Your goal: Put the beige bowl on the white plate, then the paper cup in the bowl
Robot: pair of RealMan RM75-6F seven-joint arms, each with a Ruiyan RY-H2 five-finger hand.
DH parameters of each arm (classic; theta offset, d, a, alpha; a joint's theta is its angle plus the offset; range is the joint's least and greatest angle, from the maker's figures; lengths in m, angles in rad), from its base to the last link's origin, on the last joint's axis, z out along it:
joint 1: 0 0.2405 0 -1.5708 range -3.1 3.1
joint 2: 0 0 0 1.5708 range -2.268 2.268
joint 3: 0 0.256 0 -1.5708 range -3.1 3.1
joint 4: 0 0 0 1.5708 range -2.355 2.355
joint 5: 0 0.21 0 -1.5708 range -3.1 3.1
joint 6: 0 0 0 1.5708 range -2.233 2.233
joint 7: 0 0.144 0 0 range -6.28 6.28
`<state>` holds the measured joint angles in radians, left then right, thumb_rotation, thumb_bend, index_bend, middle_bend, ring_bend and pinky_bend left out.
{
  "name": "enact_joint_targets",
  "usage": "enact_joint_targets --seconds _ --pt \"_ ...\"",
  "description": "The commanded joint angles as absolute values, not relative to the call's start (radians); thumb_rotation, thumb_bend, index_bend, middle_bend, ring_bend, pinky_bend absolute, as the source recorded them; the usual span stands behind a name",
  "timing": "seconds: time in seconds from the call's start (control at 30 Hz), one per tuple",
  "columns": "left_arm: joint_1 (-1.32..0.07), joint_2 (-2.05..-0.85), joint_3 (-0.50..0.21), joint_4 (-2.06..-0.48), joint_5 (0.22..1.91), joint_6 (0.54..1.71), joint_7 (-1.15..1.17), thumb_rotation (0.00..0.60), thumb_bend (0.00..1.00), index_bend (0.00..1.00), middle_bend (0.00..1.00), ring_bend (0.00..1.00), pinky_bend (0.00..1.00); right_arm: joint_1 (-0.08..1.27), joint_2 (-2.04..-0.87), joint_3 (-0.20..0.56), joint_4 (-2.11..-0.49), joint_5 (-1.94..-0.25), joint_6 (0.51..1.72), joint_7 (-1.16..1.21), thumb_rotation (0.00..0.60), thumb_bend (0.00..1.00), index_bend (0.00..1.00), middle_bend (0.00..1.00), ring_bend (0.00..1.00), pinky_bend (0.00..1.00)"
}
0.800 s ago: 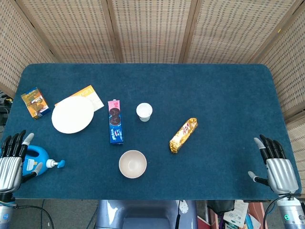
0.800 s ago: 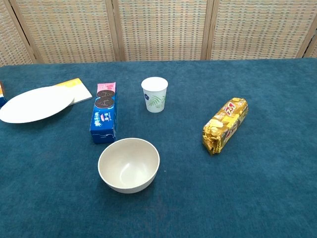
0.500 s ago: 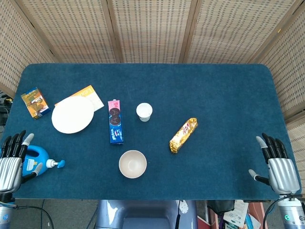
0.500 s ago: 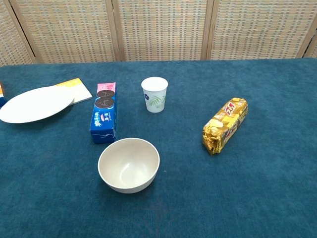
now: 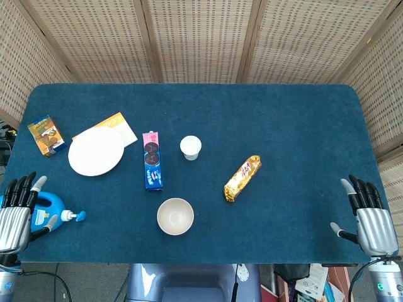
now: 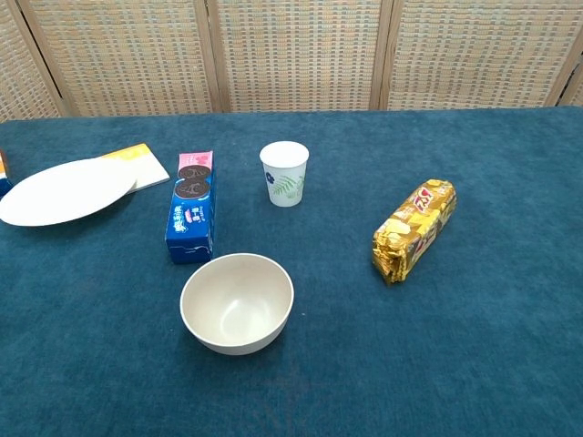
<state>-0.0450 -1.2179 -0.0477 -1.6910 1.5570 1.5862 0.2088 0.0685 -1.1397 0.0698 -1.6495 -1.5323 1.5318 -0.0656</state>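
The beige bowl point(image 5: 175, 216) point(image 6: 237, 302) stands empty and upright near the table's front edge, in the middle. Further back, the paper cup point(image 5: 190, 147) point(image 6: 284, 173) stands upright with a leaf print. The white plate point(image 5: 96, 151) point(image 6: 64, 190) lies at the left, overlapping a yellow booklet. My left hand point(image 5: 15, 216) hovers at the front left corner, fingers apart, holding nothing. My right hand point(image 5: 369, 217) is at the front right corner, also open and empty. Both hands are far from the bowl and appear only in the head view.
A blue cookie box point(image 5: 152, 160) point(image 6: 192, 207) lies between plate and cup. A gold snack pack point(image 5: 242, 178) point(image 6: 414, 228) lies right of the bowl. A blue pump bottle point(image 5: 51, 211) lies beside my left hand. A small snack packet point(image 5: 46, 134) and yellow booklet point(image 5: 119, 126) sit at the left.
My right hand has drifted slightly toward the right and the table's back edge. Nothing on the table has moved.
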Motion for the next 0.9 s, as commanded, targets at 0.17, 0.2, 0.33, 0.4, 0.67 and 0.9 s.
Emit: enact_joint_targets --seconds 0.17,0.2,0.33,0.4,0.67,0.9 --pt "-0.046 -1.216 -0.044 -1.696 1.567 1.587 0.210 0.600 0.23 0.07 0.00 0.00 0.00 0.064 -1.136 0.071 -1.650 -1.530 1.537 -0.059 0.600 0.14 0.00 0.00 0.00 0.00" --pt "-0.047 -1.216 -0.042 -1.697 1.570 1.586 0.209 0.600 0.23 0.07 0.00 0.00 0.00 0.063 -1.134 0.072 -1.650 -1.529 1.539 -0.056 0.600 0.14 0.00 0.00 0.00 0.00" --pt "-0.054 -1.207 -0.034 -1.700 1.590 1.576 0.172 0.600 0.23 0.07 0.00 0.00 0.00 0.061 -1.132 0.075 -1.649 -1.525 1.541 -0.049 0.600 0.14 0.00 0.00 0.00 0.00" --pt "-0.062 -1.196 -0.026 -1.694 1.607 1.565 0.141 0.600 0.23 0.08 0.00 0.00 0.00 0.061 -1.132 0.075 -1.649 -1.523 1.541 -0.047 0.600 0.14 0.00 0.00 0.00 0.00" --pt "-0.115 -1.119 0.017 -1.643 1.733 1.524 0.001 0.600 0.23 0.15 0.00 0.00 0.00 0.061 -1.133 0.076 -1.652 -1.522 1.540 -0.055 0.600 0.14 0.00 0.00 0.00 0.00" --pt "-0.175 -1.075 0.047 -1.596 1.825 1.482 -0.088 0.600 0.23 0.23 0.00 0.00 0.00 0.062 -1.135 0.076 -1.654 -1.520 1.536 -0.063 0.600 0.14 0.00 0.00 0.00 0.00"
